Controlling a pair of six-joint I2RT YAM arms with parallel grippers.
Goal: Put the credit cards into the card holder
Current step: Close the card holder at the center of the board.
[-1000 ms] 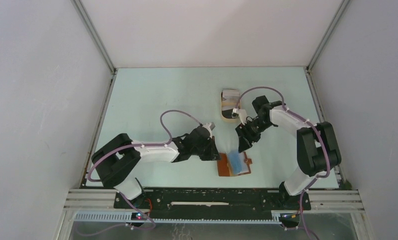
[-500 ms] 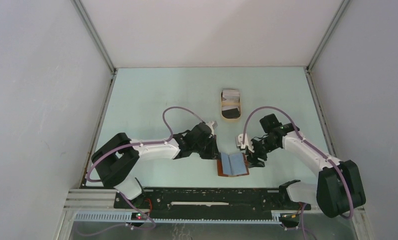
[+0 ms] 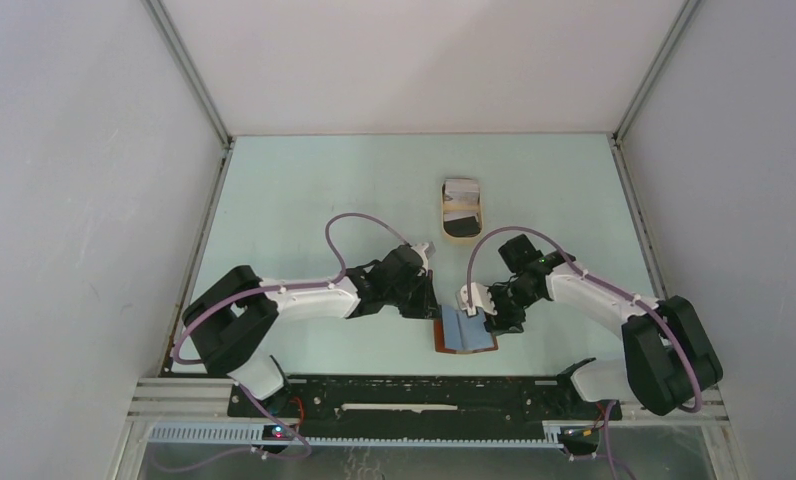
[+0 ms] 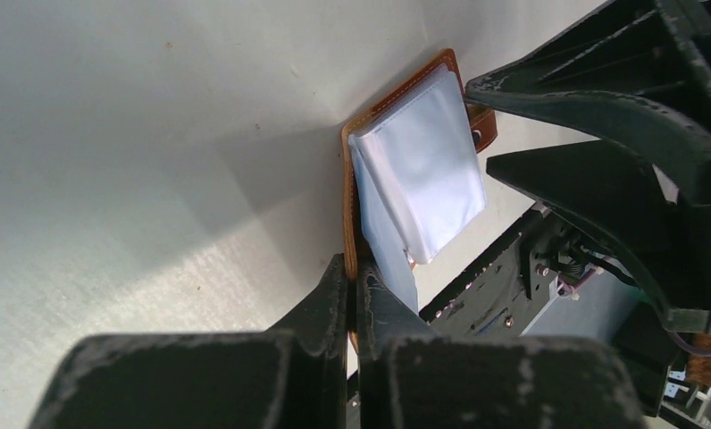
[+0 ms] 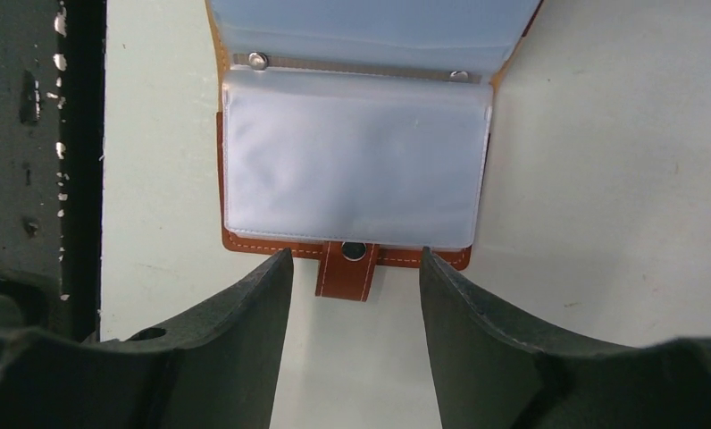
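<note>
Left jaws: the left gripper has its two fingers pressed together on the stitched leather edge of the card holder.
Right jaws: the right gripper stands wide open with nothing held. Its fingertips sit on either side of the strap tab, apart from it.
Strap tab: short reddish-brown tongue on the holder's edge, outlined in white stitching, with a round snap at its root.
Card holder: lies open on the table with its left side held up, between the two grippers and just beyond the black base rail.
Plastic sleeves: a frosted clear leaf covers the nearer half in the right wrist view. A pale blue leaf lies beyond it. Whether a card sits inside either one cannot be told.
Rivets: two small metal studs, one and the other, fix the sleeves along the fold.
Credit cards: white, grey and dark ones lie in the tan oval tray, well apart from the holder on its far side.
Writing: any print on the cards is too small to read.
Arms: both reach inward from the near edge, each with a looping purple cable.
</note>
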